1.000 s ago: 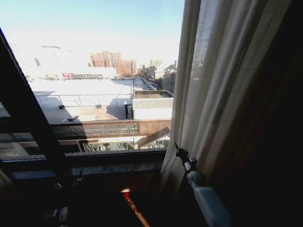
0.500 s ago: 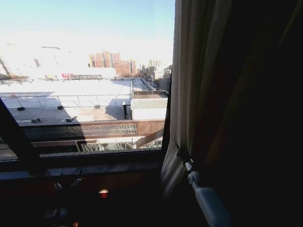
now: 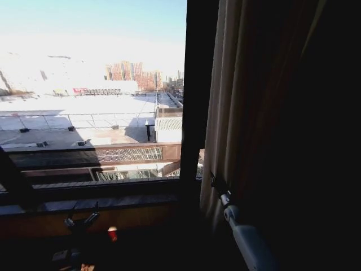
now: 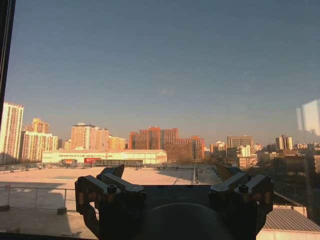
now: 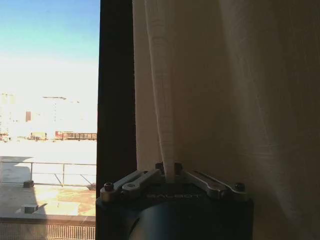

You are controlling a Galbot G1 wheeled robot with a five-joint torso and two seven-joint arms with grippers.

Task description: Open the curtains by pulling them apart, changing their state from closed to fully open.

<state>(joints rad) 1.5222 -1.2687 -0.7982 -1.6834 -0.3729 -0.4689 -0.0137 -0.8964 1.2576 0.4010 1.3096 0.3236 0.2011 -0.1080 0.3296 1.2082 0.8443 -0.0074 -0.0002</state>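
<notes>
The sheer off-white pleated curtains hang bunched at three o'clock, beside the dark vertical window frame bar. At five o'clock the right gripper pinches a fold of their fabric. At seven o'clock the left gripper faces the glass, fingers spread.

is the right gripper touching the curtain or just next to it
Touching. In the right wrist view the right gripper has its jaws closed on a fold of the curtain, the pleat rising straight out from between them.
</notes>
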